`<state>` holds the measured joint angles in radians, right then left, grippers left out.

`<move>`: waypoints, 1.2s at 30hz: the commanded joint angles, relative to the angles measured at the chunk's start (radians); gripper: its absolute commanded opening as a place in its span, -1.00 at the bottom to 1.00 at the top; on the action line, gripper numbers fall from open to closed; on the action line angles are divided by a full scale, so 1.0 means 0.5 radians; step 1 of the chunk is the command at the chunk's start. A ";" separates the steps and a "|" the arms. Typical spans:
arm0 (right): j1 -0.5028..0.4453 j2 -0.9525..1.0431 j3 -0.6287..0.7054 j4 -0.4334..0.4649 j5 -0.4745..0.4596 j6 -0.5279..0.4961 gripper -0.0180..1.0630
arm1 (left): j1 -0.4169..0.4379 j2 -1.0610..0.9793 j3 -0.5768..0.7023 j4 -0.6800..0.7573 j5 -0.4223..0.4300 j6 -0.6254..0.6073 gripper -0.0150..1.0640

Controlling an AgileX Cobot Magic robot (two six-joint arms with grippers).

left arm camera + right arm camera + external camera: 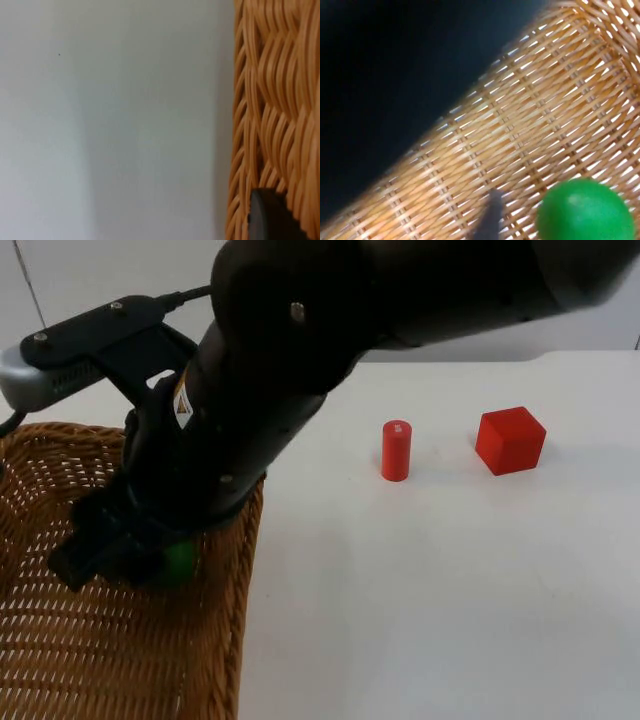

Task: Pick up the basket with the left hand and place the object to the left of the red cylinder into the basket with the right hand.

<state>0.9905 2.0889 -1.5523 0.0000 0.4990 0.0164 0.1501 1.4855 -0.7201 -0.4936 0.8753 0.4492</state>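
Basket (60, 640): tan-orange wicker, open criss-cross weave. Ball (585, 210) inside it: plain bright green. Cylinder (396, 451) and cube (511, 440): solid red. Table (450, 590): white. Right arm (260, 370): glossy black.

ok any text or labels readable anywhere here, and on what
No text can be read.
A small white and yellow sticker sits on the right arm above the basket; its print is too small to read.
The red cylinder, red cube and green ball carry no marks.
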 commanded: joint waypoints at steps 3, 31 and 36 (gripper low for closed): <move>0.016 -0.085 0.002 0.000 -0.052 0.004 0.98 | 0.008 -0.019 -0.002 -0.044 0.014 0.004 -0.97; -0.021 -1.490 0.446 -0.211 0.231 -0.017 0.98 | 0.008 -0.019 -0.002 -0.044 0.002 0.004 -0.97; -0.021 -1.786 0.659 -0.215 0.289 -0.017 0.98 | 0.008 -0.019 -0.002 -0.044 0.002 0.004 -0.97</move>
<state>0.9813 1.2157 -1.2320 -0.1003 0.6398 0.0111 0.1501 1.4855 -0.7201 -0.4936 0.8714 0.4492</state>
